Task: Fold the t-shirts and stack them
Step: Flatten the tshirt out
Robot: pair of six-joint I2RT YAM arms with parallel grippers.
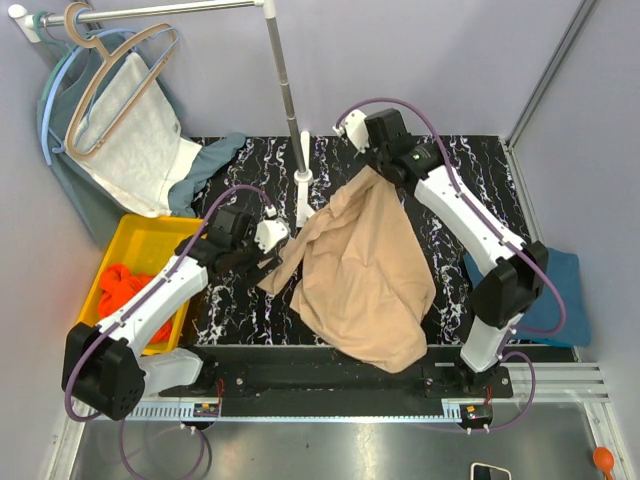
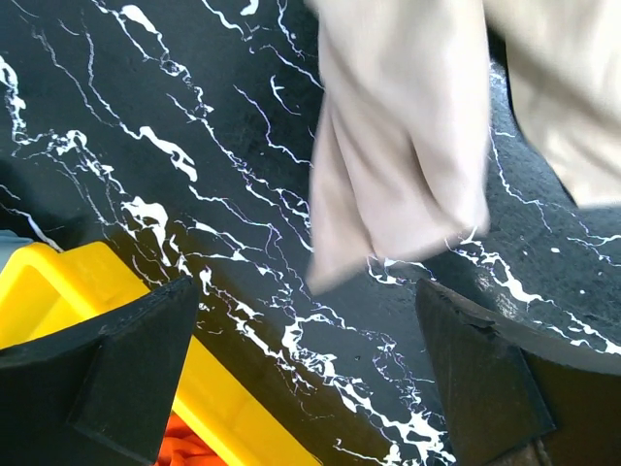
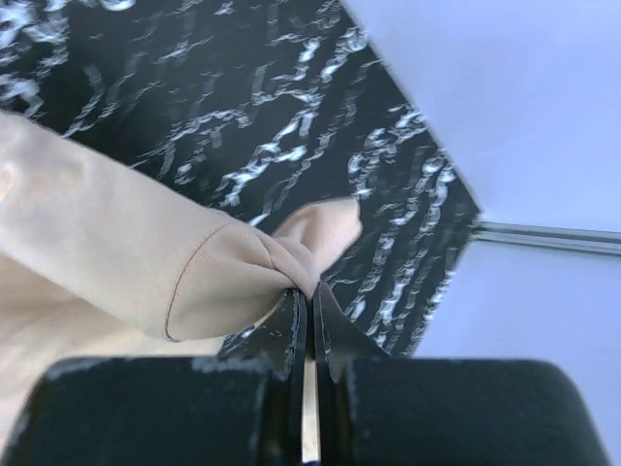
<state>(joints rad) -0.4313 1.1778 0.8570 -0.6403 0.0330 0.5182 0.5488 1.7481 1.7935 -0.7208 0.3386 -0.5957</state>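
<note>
My right gripper [image 1: 374, 170] [image 3: 303, 296] is shut tight on the beige shirt [image 1: 360, 270] [image 3: 97, 252]. In my right wrist view I see the two black fingers pressed close together, with a stitched edge of the cloth pinched at their tips. That pinch is at the far side of the black table [image 1: 250, 300] [image 3: 291, 116] with white marble lines.

From there the beige shirt spreads toward me in a big, crumpled heap. It fills the middle of the table, and its near end reaches the near edge. It is not folded.

My left gripper [image 1: 265, 260] [image 2: 306, 301] is wide open and holds nothing. It sits just beside the left side of the shirt. In my left wrist view a floppy end of the beige shirt [image 2: 398, 146] lies on the table [image 2: 146, 97] in front of the two spread fingers. I cannot tell if the fingers touch it.

The orange-red shirt [image 1: 130, 285] [image 2: 179, 447] is bunched up in the yellow bin [image 1: 140, 235] [image 2: 58, 282] at the left of the table. The teal-blue shirt [image 1: 565, 290] lies at the right side, by the right arm's elbow.

A white cloth [image 1: 140, 130] hangs at the far left under a hanger [image 1: 120, 75].
</note>
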